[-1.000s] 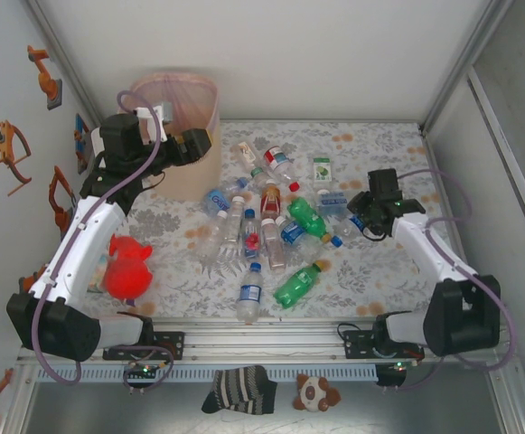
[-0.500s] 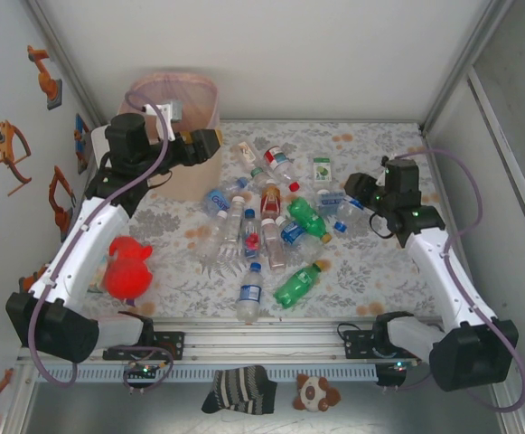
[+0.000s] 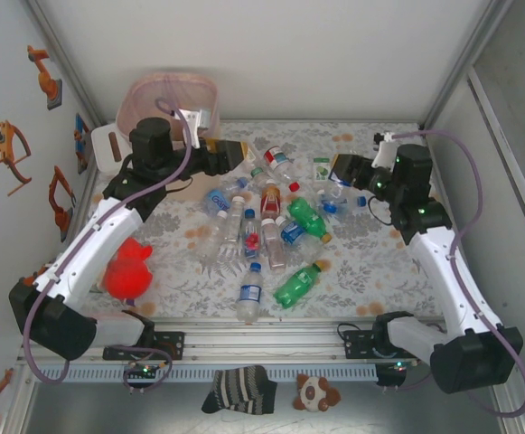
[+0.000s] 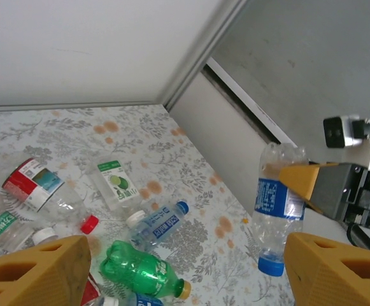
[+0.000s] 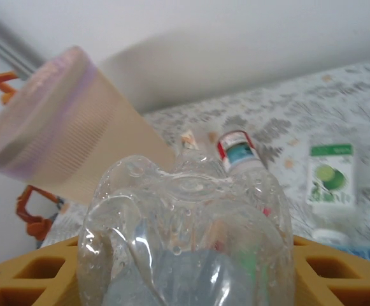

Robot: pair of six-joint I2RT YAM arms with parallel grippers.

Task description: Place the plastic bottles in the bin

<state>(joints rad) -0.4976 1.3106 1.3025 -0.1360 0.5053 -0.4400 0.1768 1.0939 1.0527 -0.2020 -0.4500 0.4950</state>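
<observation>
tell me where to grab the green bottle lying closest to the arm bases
Take the green bottle around its mid-body, coming straight down from above and closing across its width. It lies flat on its side, cap pointing far-right, with tablecloth showing along both long sides.

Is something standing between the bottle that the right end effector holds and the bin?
Yes. In the top view the open left end effector hangs just right of the bin, on the straight line from the held bottle to it. The other bottles lie lower, on the table.
</observation>
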